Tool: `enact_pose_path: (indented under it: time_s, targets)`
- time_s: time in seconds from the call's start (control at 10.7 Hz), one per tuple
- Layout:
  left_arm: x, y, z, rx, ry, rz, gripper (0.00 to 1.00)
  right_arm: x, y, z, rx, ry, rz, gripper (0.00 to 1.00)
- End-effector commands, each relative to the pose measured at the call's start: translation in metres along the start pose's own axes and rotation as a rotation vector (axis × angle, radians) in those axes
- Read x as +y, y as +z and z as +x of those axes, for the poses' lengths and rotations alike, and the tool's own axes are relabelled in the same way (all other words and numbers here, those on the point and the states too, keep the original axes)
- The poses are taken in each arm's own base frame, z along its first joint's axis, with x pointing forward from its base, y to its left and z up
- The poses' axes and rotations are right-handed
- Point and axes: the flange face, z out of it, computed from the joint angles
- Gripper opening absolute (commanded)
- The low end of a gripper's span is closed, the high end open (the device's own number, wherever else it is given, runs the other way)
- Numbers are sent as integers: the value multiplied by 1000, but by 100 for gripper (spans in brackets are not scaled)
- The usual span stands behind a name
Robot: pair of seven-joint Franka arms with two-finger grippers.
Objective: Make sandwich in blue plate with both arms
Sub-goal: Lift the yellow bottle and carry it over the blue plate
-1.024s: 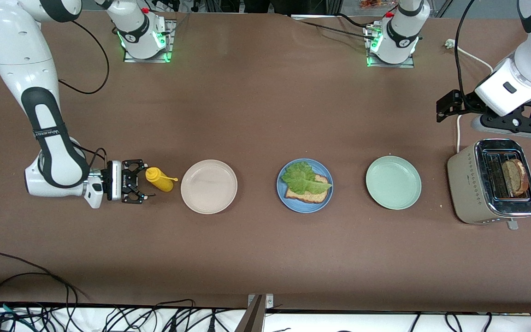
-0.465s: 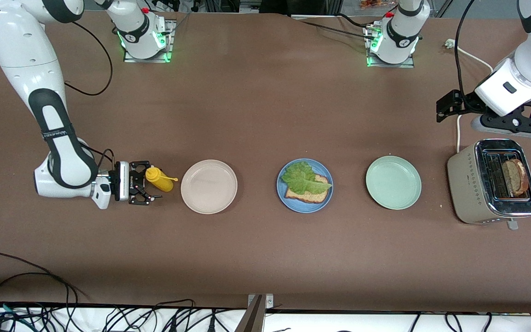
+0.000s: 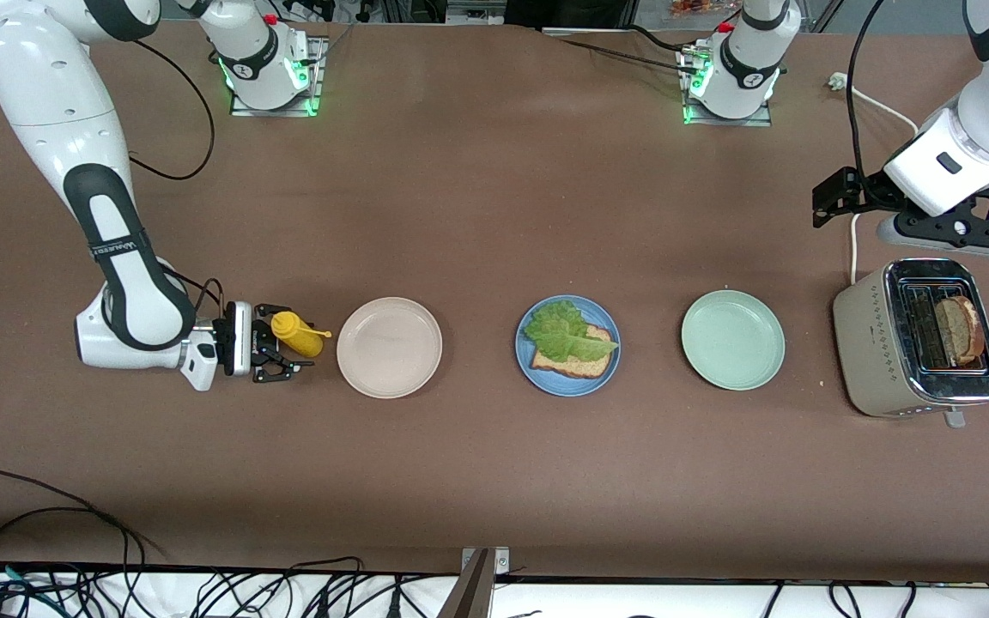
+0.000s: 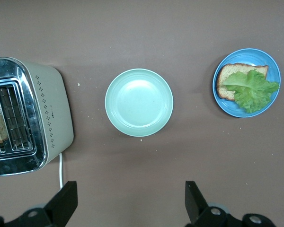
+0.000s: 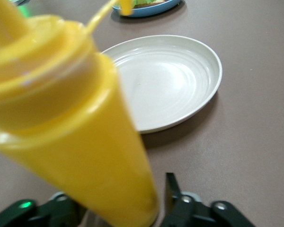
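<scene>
The sandwich (image 3: 572,345) is half built on the blue plate (image 3: 567,384), which sits midway along the table, between the cream-white plate (image 3: 389,347) toward the right arm's end and the pale green plate (image 3: 732,339) toward the left arm's end; so far it is one square brown slice with a darker crust and a ruffled green lettuce leaf (image 3: 561,333) lying on it, the leaf overhanging one corner; the second slice (image 3: 958,330) stands on edge in a slot of the toaster (image 3: 872,339), near the table's edge at the left arm's end.

The relation that matters lies at the right arm's end: a yellow squeeze bottle (image 3: 296,334), smooth plastic with a thin nozzle, lies on its side just beside the cream-white plate, and the right gripper (image 3: 282,345) comes at it level with the table, one finger on each side of the bottle's body; the jaws look part-closed around it, but I cannot tell whether they already press on it; the right wrist view shows the bottle (image 5: 71,127) filling the gap between the fingers. The blue plate lies well apart from this hand, past the cream-white plate, along the table's long axis.

The left gripper (image 4: 128,208) waits with its jaws wide apart above the table just beside the toaster, holding nothing, and is the arm nearer the toasted slice.
</scene>
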Motion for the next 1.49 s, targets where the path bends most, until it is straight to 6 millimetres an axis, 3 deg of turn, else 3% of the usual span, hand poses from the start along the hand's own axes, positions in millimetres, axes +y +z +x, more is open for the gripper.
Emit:
enact_pose_path:
  time_s: [0.0, 0.19, 0.37, 0.65, 1.12, 1.4]
  targets:
    - [-1, -8, 1, 0, -2, 12, 100, 7, 2, 4, 7, -63, -33, 0]
    - [-1, -8, 1, 0, -2, 12, 100, 15, -3, 28, -7, -128, -41, 0]
    - [-1, -8, 1, 0, -2, 12, 100, 17, -19, 70, -88, -115, -66, 0]
    - [-1, -8, 1, 0, -2, 12, 100, 8, -27, 141, -285, -16, -45, 0]
    - [-1, -8, 1, 0, -2, 12, 100, -14, 9, 229, -524, 104, -90, 0]
    - [-2, -8, 1, 0, -4, 12, 100, -34, 45, 283, -669, 148, -150, 0]
